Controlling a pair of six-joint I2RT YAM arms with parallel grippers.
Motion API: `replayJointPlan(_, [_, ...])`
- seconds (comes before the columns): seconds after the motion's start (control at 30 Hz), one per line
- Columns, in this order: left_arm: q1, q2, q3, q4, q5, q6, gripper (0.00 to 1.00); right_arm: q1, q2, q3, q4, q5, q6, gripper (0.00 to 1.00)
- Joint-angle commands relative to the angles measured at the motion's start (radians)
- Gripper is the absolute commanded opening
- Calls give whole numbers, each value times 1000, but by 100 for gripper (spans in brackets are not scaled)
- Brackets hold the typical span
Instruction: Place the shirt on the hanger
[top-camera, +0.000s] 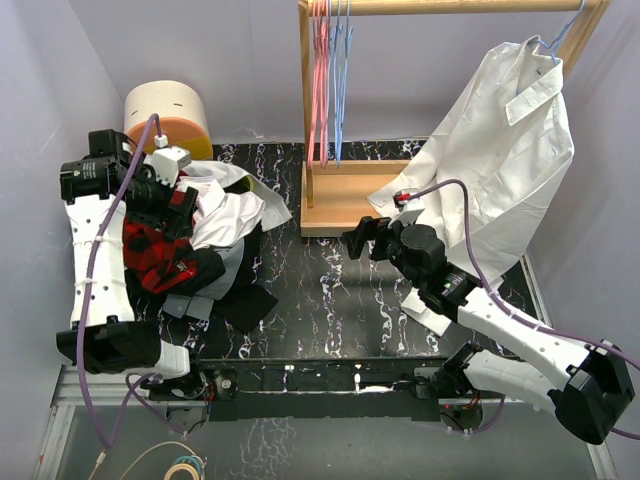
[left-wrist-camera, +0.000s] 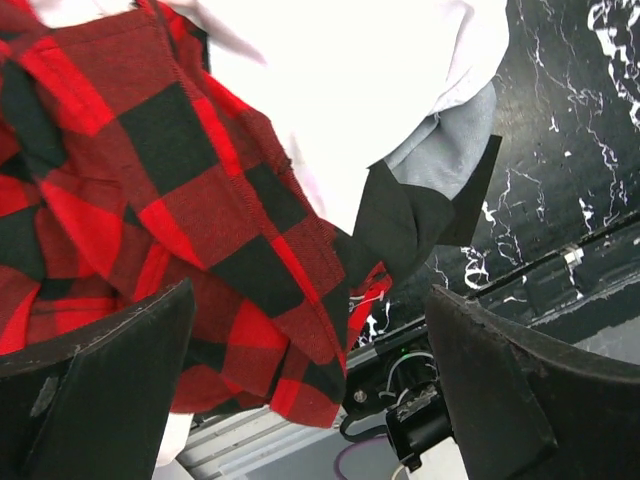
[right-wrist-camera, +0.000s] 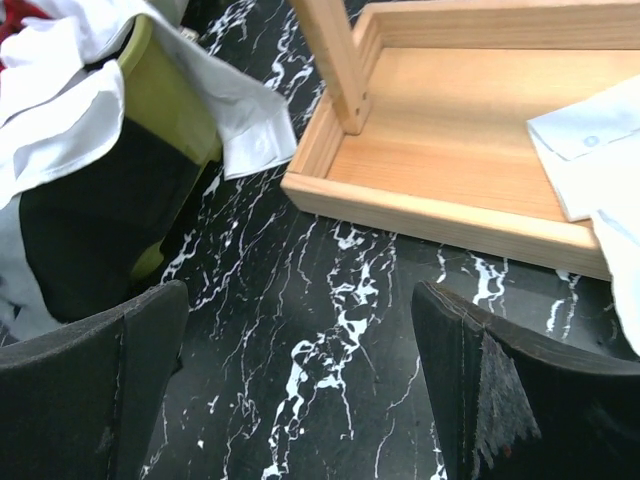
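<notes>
item: shirt (top-camera: 155, 250), red-and-black check, lying crumpled on a heap of white garments (top-camera: 235, 210) at the left of the table (top-camera: 330, 300), not yet lifted.
left gripper (top-camera: 178, 215): jaws spread wide just over the check cloth, nothing clamped, probably lined up to pinch an edge.
right gripper (top-camera: 362, 240): also wide apart and empty, high over bare marble near the wooden rack (top-camera: 350, 195), likely waiting to assist.
hanger (top-camera: 340, 100): light blue, hooked on the rack rail beside the pink hangers (top-camera: 320, 80), well apart from the shirt.
</notes>
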Motion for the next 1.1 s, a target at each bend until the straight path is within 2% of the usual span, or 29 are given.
replayJointPlan(0.0, [-44,3,-74,0,-29,-1,97,-3,15,57,64,-106,-33,98])
replayJointPlan(0.2, [-136,16,-237,83,-210,-54,86,-1,11,43,74,-128,-40,98])
replayJointPlan(0.3, [-159,9,-288,109,-280,-64,74,-1,30,49,85,-227,-80,98])
replayJointPlan(0.43, [-174,-2,-276,104,-294,-84,60,-1,34,32,121,-309,-72,98])
replayJointPlan(0.5, [-179,-9,-256,94,-285,-91,46,-2,29,24,141,-337,-67,98])
replayJointPlan(0.6, [-185,-9,-202,49,-284,-98,5,-2,33,29,143,-363,-69,99])
replayJointPlan(0.63, [-187,-6,-170,27,-285,-94,0,-1,36,32,143,-376,-73,98])
replayJointPlan(0.73, [-194,-12,-31,-39,-285,-73,0,1,38,33,168,-482,-74,98])
replayJointPlan(0.9, [-196,-38,175,-61,-292,-74,0,26,63,15,329,-628,-53,98])
replayJointPlan(1.07, [-196,-86,264,-62,-200,-64,2,94,139,128,363,-594,-170,98])
